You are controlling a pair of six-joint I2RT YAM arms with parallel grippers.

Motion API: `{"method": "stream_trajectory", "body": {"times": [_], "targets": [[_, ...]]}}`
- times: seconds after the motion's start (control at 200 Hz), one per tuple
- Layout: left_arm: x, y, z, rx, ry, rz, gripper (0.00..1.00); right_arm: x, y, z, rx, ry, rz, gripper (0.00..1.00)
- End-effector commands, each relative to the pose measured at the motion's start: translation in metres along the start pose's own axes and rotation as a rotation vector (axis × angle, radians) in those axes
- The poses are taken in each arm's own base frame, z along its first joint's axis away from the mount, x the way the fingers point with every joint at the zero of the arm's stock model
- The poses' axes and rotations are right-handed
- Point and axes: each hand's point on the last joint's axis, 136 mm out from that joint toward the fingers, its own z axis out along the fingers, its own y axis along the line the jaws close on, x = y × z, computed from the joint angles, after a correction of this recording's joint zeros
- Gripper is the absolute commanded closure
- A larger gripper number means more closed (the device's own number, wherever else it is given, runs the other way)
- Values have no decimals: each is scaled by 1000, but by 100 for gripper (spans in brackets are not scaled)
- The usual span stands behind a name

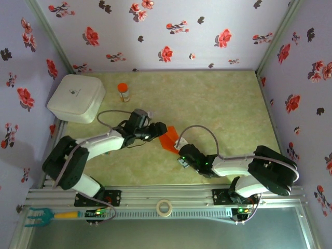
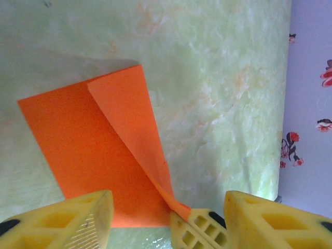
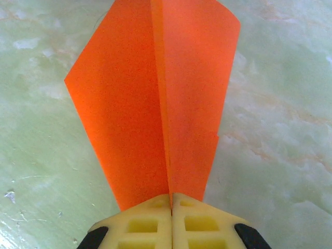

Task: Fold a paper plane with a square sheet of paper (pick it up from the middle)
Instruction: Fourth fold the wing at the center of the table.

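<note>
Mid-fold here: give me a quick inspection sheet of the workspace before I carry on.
Surface: green marbled table, no spills seen.
Job's things: orange paper, folded to a wedge with a centre crease.
Clutter: white box and orange-capped bottle far left; tape roll and green fork on the near rail.
Grippers: left gripper open above the paper; right gripper shut on the paper's narrow end.
Cables: grey cable loops over each arm.
Surroundings: floral walls.

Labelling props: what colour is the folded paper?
The paper plane is plain bright orange; shows best in the right wrist view.
</note>
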Motion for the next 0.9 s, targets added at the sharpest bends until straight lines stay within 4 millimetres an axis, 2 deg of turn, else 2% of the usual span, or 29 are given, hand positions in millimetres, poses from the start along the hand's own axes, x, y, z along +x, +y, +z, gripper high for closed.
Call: {"method": "stream_trajectory", "body": {"times": [0.0, 0.2, 0.5, 0.895], "targets": [[-8, 16, -21, -119, -48, 62, 40, -3, 1, 1, -16, -5, 56, 93], [-15, 20, -40, -147, -101, 77, 39, -2, 5, 1, -57, 4, 86, 95], [-17, 21, -47, -134, -126, 88, 46, -3, 7, 4, -90, 12, 124, 95], [-22, 22, -53, -133, -164, 84, 49, -3, 7, 4, -130, 0, 189, 95]]}}
